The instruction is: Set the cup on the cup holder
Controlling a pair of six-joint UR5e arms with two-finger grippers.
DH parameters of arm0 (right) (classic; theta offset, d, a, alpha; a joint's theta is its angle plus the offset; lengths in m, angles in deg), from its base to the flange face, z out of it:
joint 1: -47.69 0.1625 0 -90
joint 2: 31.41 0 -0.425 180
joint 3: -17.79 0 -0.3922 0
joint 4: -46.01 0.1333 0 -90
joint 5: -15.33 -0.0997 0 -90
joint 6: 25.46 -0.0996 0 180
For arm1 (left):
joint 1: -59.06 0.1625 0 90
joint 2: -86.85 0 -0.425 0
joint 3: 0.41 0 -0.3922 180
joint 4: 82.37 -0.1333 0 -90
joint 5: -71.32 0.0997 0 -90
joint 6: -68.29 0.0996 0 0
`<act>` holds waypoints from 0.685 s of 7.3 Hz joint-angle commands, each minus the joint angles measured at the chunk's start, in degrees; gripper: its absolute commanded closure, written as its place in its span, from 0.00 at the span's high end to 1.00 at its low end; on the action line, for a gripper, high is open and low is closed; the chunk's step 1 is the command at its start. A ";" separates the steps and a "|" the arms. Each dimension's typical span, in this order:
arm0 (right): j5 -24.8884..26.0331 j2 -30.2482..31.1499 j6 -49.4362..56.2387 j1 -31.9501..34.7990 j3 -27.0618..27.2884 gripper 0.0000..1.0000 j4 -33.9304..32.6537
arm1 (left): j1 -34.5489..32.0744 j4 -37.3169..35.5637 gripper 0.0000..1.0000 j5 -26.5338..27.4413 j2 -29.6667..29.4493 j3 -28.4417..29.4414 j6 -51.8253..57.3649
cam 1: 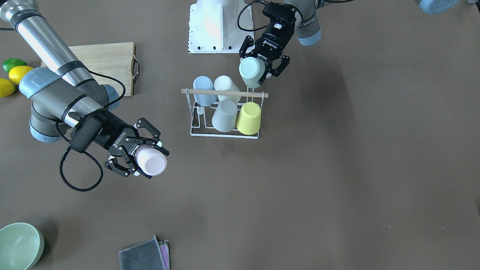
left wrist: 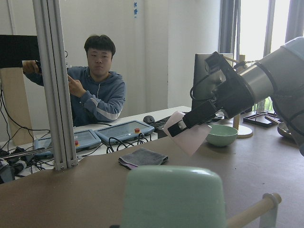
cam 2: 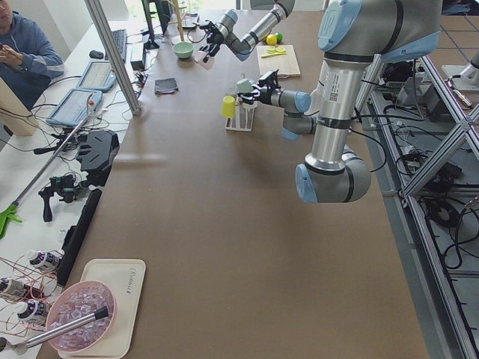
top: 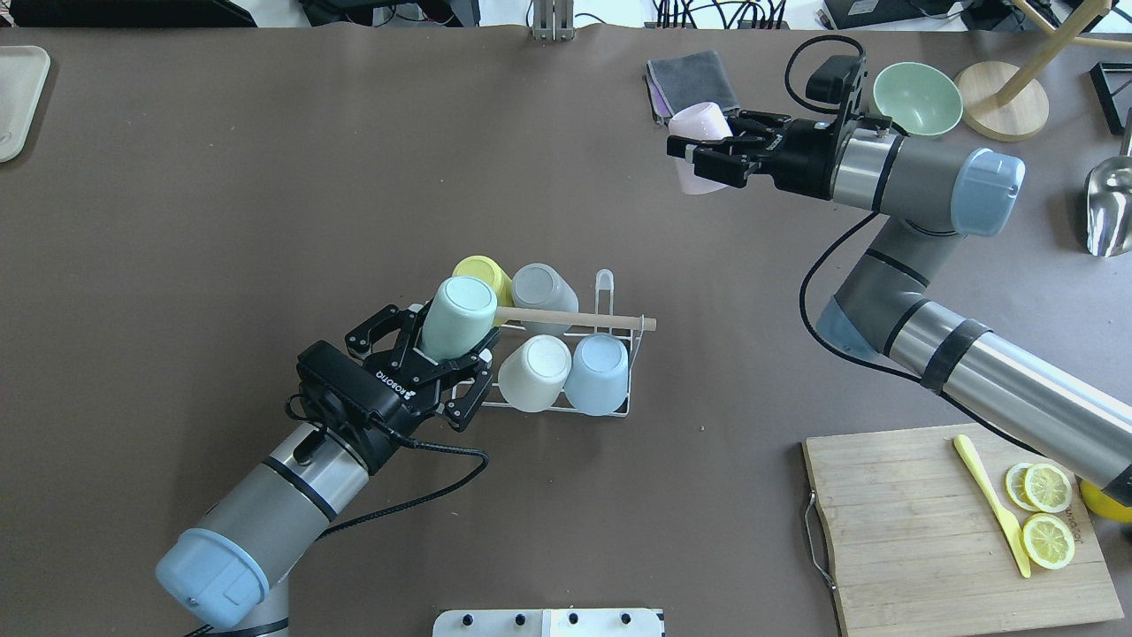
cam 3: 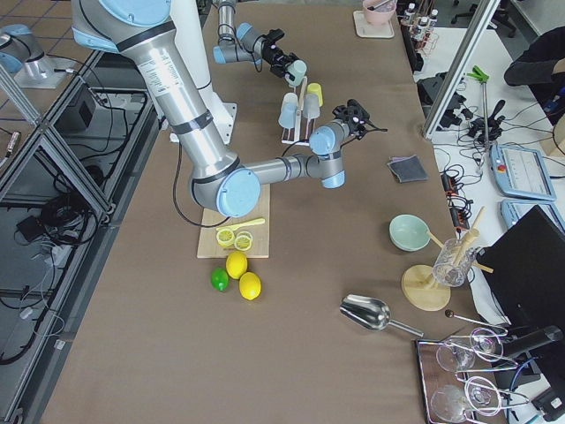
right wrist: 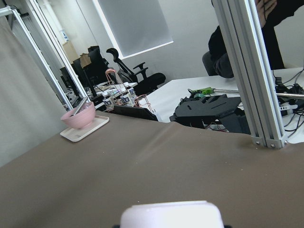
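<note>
Mint cup clamped in left pincer, fingers closed on its sides, base tilted up. Cup holder just ahead of left pincer, mint cup over its near end; contact with rod unclear. Right pincer well apart, closed on pink cup, above counter.

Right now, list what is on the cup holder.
Four upturned cups sit on the cup holder: blue cup, white cup, grey cup, yellow cup. The left gripper holds a mint cup at one end; one prong stands bare. The prongs under the cups are covered.
</note>
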 commanded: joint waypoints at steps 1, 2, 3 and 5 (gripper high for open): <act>-0.42 -0.62 -1.46 -0.72 -1.21 0.00 5.48 | -0.21 0.00 0.20 0.01 -0.78 1.30 -1.36; -0.34 -1.93 -1.29 -1.33 -1.47 0.00 3.13 | -0.21 -0.09 0.20 0.01 -0.96 1.65 -1.45; -0.25 -3.33 -1.46 -2.30 -1.30 0.00 2.32 | -0.13 -0.17 0.20 0.01 -1.31 2.53 -2.75; -2.61 -5.97 -4.18 -2.83 -0.51 0.00 -1.37 | -0.13 -0.18 0.21 -0.08 -1.31 2.71 -2.94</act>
